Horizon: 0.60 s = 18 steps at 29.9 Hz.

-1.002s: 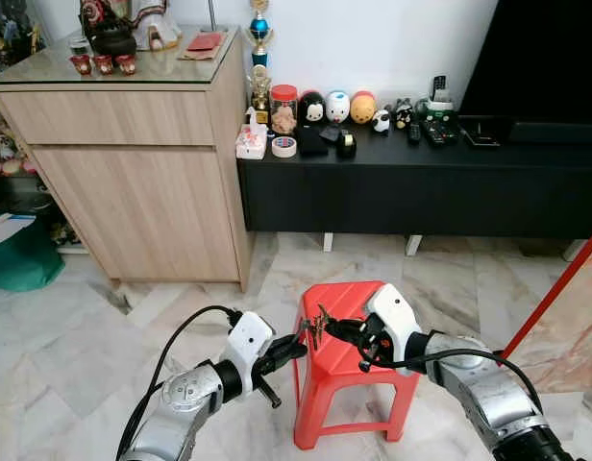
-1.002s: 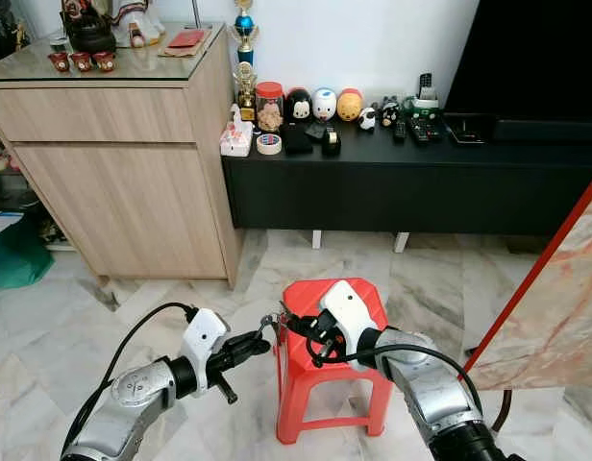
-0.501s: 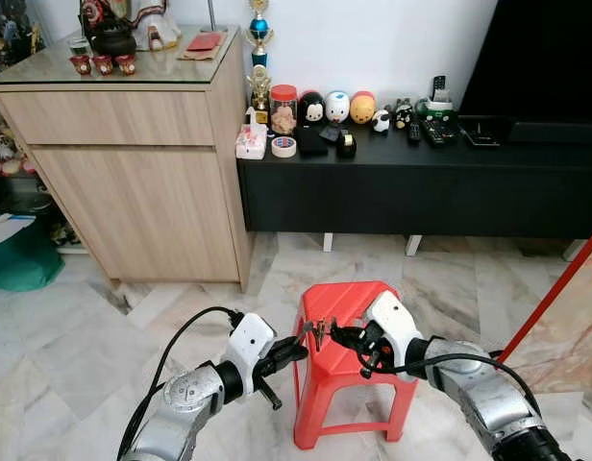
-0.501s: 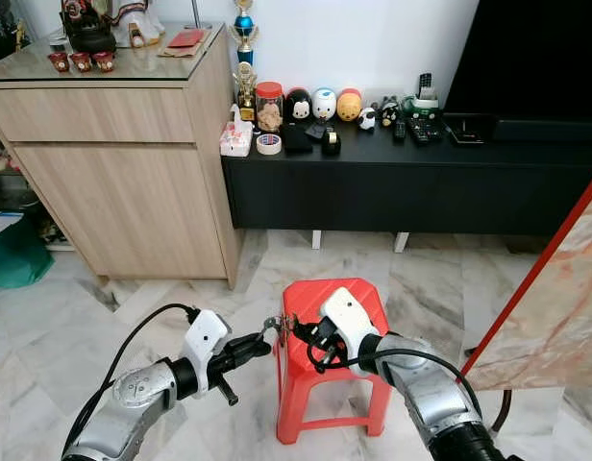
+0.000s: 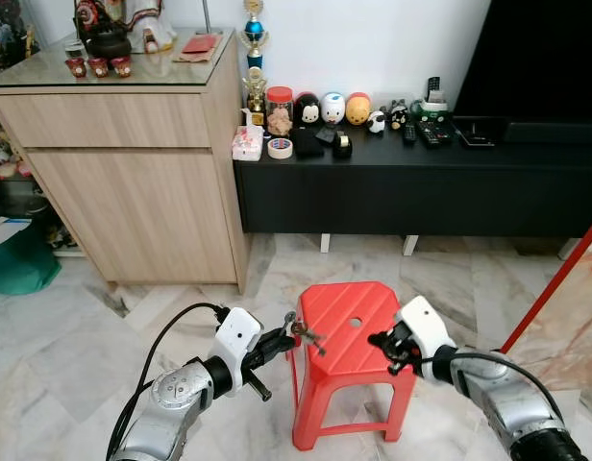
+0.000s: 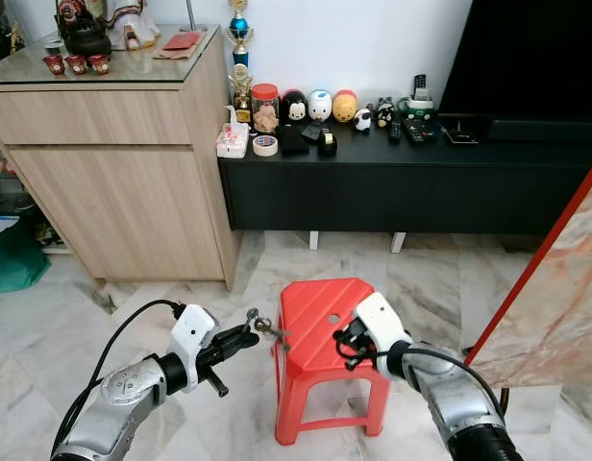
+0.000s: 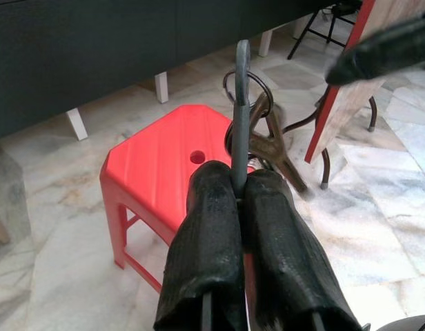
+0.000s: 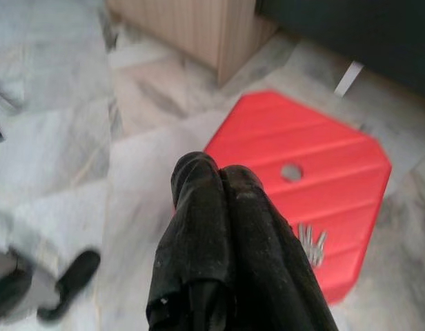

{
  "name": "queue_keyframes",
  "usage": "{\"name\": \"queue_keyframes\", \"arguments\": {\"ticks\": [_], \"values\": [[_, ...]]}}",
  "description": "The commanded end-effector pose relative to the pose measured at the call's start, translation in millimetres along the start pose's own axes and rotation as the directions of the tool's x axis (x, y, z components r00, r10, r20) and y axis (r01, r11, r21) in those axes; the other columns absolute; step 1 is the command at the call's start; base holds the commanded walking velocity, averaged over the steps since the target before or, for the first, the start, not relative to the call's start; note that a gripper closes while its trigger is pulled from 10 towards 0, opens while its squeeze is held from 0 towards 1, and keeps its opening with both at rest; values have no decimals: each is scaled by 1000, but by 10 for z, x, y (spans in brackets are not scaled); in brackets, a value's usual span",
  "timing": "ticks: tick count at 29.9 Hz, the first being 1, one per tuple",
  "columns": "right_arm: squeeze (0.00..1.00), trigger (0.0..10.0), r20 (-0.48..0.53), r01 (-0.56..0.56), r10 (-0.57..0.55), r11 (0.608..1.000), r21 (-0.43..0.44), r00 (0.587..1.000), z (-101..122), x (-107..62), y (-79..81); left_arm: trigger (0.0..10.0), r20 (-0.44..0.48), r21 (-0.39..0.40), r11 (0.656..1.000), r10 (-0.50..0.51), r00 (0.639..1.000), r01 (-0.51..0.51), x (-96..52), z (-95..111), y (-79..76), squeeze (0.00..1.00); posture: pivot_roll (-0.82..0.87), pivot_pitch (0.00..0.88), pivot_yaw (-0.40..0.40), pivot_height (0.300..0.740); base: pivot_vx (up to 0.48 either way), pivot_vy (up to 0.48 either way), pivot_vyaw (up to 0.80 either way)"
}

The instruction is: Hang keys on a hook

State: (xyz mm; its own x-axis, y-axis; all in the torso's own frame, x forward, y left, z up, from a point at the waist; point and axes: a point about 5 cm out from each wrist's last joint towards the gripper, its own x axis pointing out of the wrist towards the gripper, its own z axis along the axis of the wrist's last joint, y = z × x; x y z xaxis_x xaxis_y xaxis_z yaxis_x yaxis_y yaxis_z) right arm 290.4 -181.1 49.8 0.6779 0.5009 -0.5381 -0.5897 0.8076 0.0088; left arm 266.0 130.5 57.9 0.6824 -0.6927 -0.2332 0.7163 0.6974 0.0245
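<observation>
Bright red plastic on the stool, ribbed along the seat. Grey metal for the hook, dull brownish steel for the keys on their dark ring. Matte black on the left gripper and the right gripper, silver and white along both arms. Pale wood grain across the cabinet. Flat black over the low TV bench. White and grey veined marble for the floor.
</observation>
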Motion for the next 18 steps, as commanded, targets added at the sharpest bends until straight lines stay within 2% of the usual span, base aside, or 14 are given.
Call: {"name": "queue_keyframes", "arguments": {"ticks": [1,3,4,6,7,8,9,10,12,15,17,18], "values": [[0,10000,17,27,-27,1000,16,999,28,0,-45,0,6,13,1000,1,1000,-1,-8,23,8,0,25,0,-29,740,0,0,0],[0,10000,19,97,-98,994,47,995,11,13,-107,0,-9,15,1000,4,1000,-4,-14,-7,8,0,25,0,-29,740,0,0,0],[0,10000,11,172,-175,979,108,985,-33,27,-176,0,-25,10,1000,8,1000,-8,-23,-45,7,0,25,0,-29,740,0,0,0],[0,10000,-8,211,-212,968,135,977,-85,35,-207,0,-40,5,1000,13,999,-12,-32,-79,8,0,25,0,-29,740,0,0,0],[0,10000,-43,227,-223,962,153,974,-184,51,-194,1804,-55,4,1000,23,998,-23,-45,-119,11,0,24,0,-28,740,0,0,0],[0,10000,-43,227,-223,962,153,974,-184,51,-194,1804,-55,4,1000,23,998,-23,-45,-119,11,0,24,0,-28,740,0,0,0],[0,10000,-58,230,-223,960,163,973,-233,61,-179,4314,-63,2,1000,29,998,-29,-51,-138,13,0,24,0,-28,740,0,0,0],[0,10000,-72,237,-227,955,178,971,-291,75,-160,10000,-74,5,999,39,997,-38,-59,-164,19,0,24,0,-28,740,0,0,0],[0,10000,-106,254,-236,943,214,966,-423,104,-107,10000,-89,-6,998,60,994,-61,-74,-218,34,0,24,0,-28,740,0,0,0],[0,10000,-158,312,-276,901,300,948,-646,147,-21,10000,-134,-5,994,112,985,-114,-107,-321,79,0,26,0,-25,740,0,0,0],[0,10000,-164,320,-281,897,306,946,-675,151,-8,10000,-143,-3,992,121,982,-123,-110,-339,87,0,26,0,-25,740,0,0,0],[0,10000,-195,346,-295,875,339,936,-803,157,61,10000,-178,-3,987,156,972,-159,-129,-414,115,0,27,0,-22,740,0,0,0]]}}
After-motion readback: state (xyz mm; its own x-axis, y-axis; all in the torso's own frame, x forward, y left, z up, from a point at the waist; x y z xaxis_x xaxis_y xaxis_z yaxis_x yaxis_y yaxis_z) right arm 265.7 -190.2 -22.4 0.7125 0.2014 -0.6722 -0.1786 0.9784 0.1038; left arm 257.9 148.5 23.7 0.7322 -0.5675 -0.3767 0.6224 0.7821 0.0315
